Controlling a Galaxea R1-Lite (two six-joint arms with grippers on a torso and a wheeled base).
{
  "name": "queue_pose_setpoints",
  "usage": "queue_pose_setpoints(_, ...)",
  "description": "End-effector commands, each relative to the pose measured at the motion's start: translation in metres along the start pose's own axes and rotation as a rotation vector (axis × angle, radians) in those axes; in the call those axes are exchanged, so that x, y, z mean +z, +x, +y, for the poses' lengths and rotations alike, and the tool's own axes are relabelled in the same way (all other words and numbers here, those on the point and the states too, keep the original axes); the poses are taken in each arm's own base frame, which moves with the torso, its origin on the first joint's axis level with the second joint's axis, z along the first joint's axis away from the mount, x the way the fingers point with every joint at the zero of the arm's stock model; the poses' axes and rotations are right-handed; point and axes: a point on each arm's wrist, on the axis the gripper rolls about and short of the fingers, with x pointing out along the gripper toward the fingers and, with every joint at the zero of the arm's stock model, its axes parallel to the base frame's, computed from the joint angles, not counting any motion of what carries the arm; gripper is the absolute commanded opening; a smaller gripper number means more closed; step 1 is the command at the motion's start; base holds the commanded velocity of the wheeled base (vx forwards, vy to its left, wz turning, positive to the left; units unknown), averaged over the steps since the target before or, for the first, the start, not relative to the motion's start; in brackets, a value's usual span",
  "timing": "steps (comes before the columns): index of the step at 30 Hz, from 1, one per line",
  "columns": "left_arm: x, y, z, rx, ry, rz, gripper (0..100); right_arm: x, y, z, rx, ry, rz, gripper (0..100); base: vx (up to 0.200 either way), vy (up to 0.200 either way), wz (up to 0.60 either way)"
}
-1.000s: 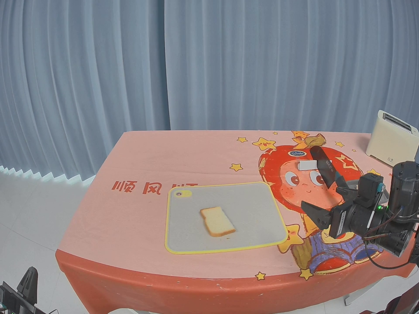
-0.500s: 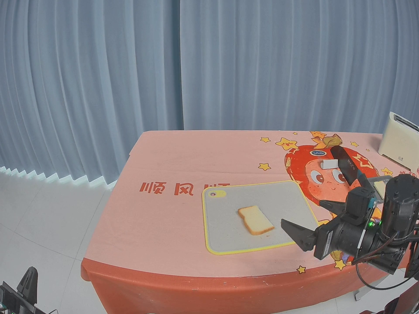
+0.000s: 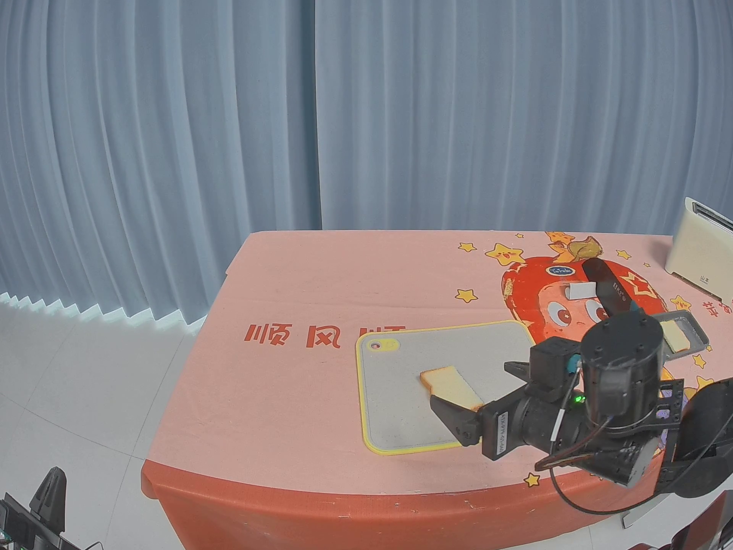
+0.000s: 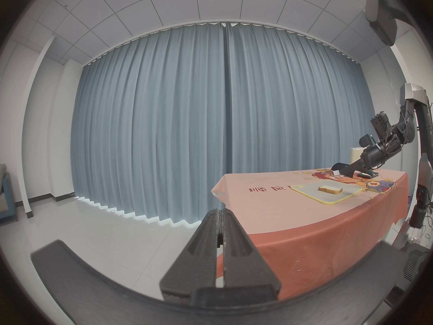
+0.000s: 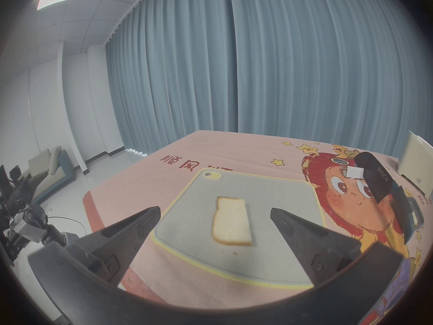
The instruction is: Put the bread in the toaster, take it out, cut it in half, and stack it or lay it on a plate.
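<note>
Right end effector point(image 5: 214, 212) spread wide, holding nothing. Bread slice point(image 5: 232, 220) lies flat on the cutting board point(image 5: 279, 244), just ahead, centred on the gap.

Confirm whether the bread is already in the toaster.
No, the bread lies flat on the cutting board, far from the toaster.

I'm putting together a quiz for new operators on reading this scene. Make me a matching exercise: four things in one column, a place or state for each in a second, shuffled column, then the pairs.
1. bread
2. toaster
3. right pincer
4. left pincer

A. shut, away from the table
B. at the table's far right end
C. flat on the cutting board
D. open wide

Pairs: 1-C, 2-B, 3-D, 4-A
</note>
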Motion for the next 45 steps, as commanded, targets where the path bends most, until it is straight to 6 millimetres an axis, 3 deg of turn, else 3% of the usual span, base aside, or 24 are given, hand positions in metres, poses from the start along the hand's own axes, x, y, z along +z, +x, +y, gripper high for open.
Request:
queue_pose_setpoints(1, -0.005, 0.000, 0.000, 0.000, 0.000, 0.001, 0, -0.006, 0.020, 0.008, -0.009, -0.017, 0.041, 100, 0.000, 0.000, 0.00)
queue_pose_setpoints(28, -0.005, 0.000, 0.000, 0.000, 0.000, 0.001, 0, -0.017, 0.060, 0.024, -0.026, -0.055, 0.109, 100, 0.000, 0.000, 0.00)
queue_pose_setpoints(45, -0.005, 0.000, 0.000, 0.000, 0.000, 0.001, 0, -0.017, 0.068, 0.043, -0.032, -0.099, 0.129, 100, 0.000, 0.000, 0.00)
